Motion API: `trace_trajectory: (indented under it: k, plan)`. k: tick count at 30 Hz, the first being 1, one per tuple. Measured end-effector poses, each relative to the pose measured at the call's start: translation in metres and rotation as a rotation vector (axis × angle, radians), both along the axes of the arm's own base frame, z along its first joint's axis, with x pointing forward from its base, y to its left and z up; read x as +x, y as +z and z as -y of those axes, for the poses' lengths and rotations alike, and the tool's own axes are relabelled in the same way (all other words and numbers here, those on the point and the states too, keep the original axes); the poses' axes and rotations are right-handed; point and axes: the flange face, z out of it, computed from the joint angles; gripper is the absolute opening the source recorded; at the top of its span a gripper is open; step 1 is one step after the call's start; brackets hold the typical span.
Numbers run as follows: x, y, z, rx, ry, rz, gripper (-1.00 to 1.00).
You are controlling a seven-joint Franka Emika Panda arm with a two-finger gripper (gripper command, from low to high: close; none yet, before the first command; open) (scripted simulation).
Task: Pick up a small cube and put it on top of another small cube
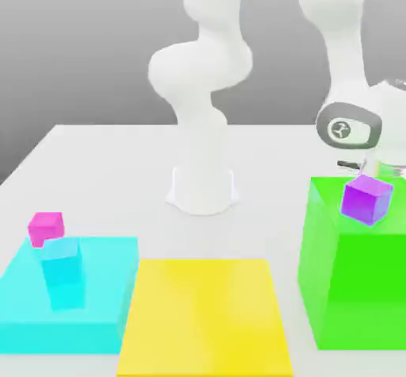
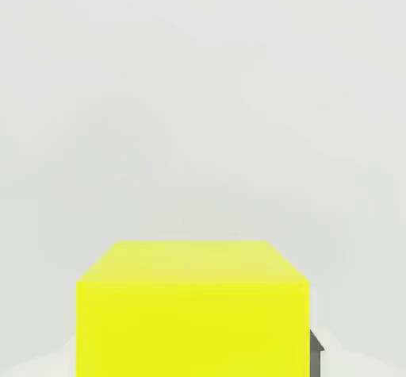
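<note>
The small cube [image 2: 194,312] is bright yellow and sits right at my hand in the hand view, on a pale grey table. A dark fingertip [image 2: 315,350] presses against one side of it, so my gripper is shut on it. In the exterior view my gripper [image 1: 369,167] reaches down behind the tall green block [image 1: 357,288] at the exterior view's right, and the block hides its fingers and the small cube. A purple cube [image 1: 366,198] rests on the green block's top, just in front of the hand.
A flat yellow pad [image 1: 206,312] lies at the front middle. At the exterior view's left, a cyan pad [image 1: 24,304] carries a cyan cube [image 1: 63,268], with a magenta cube [image 1: 46,228] just behind. The arm's white base [image 1: 204,185] stands mid-table.
</note>
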Motion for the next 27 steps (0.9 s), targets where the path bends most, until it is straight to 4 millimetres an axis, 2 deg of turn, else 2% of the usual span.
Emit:
trace_trajectory:
  k: [9, 10, 11, 12, 14, 15, 17, 19, 21, 24, 27]
  plan:
    - [0.111, 0.084, -0.061, 0.280, -0.433, 0.033, -1.00]
    - [0.133, 0.097, -0.055, 0.307, -0.503, 0.042, -1.00]
    - [0.159, 0.110, -0.040, 0.329, -0.583, 0.055, -1.00]
    - [0.187, 0.123, -0.018, 0.348, -0.673, 0.070, -1.00]
    - [0.246, 0.152, 0.048, 0.383, -0.882, 0.110, -1.00]
    - [0.265, 0.161, 0.084, 0.379, -0.962, 0.129, -1.00]
    - [0.284, 0.170, 0.153, 0.346, -1.087, 0.156, -1.00]
    - [0.289, 0.174, 0.221, 0.301, -1.201, 0.174, -1.00]
    - [0.284, 0.176, 0.283, 0.256, -1.304, 0.181, -1.00]
    - [0.264, 0.174, 0.362, 0.190, -1.443, 0.175, -1.00]
    - [0.230, 0.168, 0.438, 0.130, -1.593, 0.154, -1.00]
